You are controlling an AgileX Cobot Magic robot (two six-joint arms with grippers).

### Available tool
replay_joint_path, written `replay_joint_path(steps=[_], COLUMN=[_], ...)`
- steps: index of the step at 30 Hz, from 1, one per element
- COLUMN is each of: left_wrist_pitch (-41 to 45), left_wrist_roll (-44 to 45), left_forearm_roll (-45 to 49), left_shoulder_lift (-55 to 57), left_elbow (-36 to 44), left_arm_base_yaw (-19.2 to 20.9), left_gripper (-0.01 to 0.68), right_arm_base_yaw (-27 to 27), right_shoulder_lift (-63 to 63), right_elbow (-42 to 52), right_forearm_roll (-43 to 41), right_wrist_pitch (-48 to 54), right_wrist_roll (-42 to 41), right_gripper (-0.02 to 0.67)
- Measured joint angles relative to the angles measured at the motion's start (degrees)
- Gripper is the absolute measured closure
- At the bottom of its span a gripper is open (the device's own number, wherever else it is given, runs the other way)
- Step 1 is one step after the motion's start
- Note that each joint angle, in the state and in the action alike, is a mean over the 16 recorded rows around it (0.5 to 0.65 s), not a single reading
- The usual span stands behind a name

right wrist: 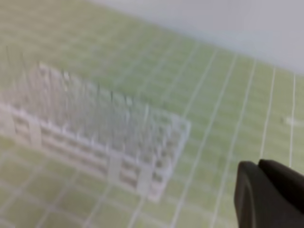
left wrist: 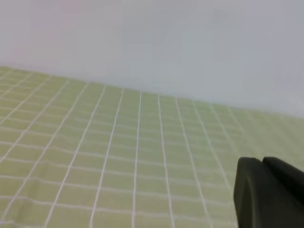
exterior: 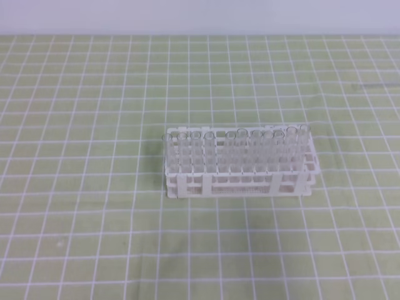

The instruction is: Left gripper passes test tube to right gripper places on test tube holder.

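Observation:
The white test tube holder (exterior: 240, 181) stands mid-mat with several clear tubes upright in it, and it shows blurred in the right wrist view (right wrist: 95, 142). A faint slim streak, seemingly the test tube (exterior: 375, 85), lies flat on the mat at the far right edge. Neither arm appears in the high view. The left gripper (left wrist: 262, 164) shows only as black fingers pressed together at the lower right of its own view, over bare mat, holding nothing. The right gripper (right wrist: 259, 164) is likewise shut and empty, to the right of the holder's near end.
The green grid mat (exterior: 94, 219) covers the whole table. A pale wall (exterior: 200, 15) runs along the mat's far edge.

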Motion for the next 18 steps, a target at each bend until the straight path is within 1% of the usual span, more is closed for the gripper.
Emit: replay_joint_path(steps=[4, 8, 13, 18], left_wrist_pitch=[3.18, 6.91, 10.42, 12.61], left_wrist_roll=[6.57, 11.95, 12.51, 12.3], left_forearm_roll=[-5.04, -9.11, -9.73, -9.59], left_shoulder_lift=[0.0, 0.11, 0.45, 0.45], left_elbow=[0.15, 0.1, -0.03, -0.13], left_arm_base_yaw=[0.0, 0.0, -0.02, -0.02], left_gripper=[0.675, 0.675, 0.675, 0.675], right_arm_base_yaw=[-0.4, -1.99, -6.23, -11.91], right_shoulder_lift=[-3.74, -7.43, -12.75, -20.23], right_elbow=[0.24, 1.54, 5.99, 13.42], right_forearm_roll=[-0.15, -0.2, -0.18, 0.18], right_wrist_pitch=[8.16, 10.66, 6.49, -0.34], right_wrist_roll=[0.51, 1.02, 1.63, 1.72], right_gripper=[0.664, 0.664, 0.664, 0.664])
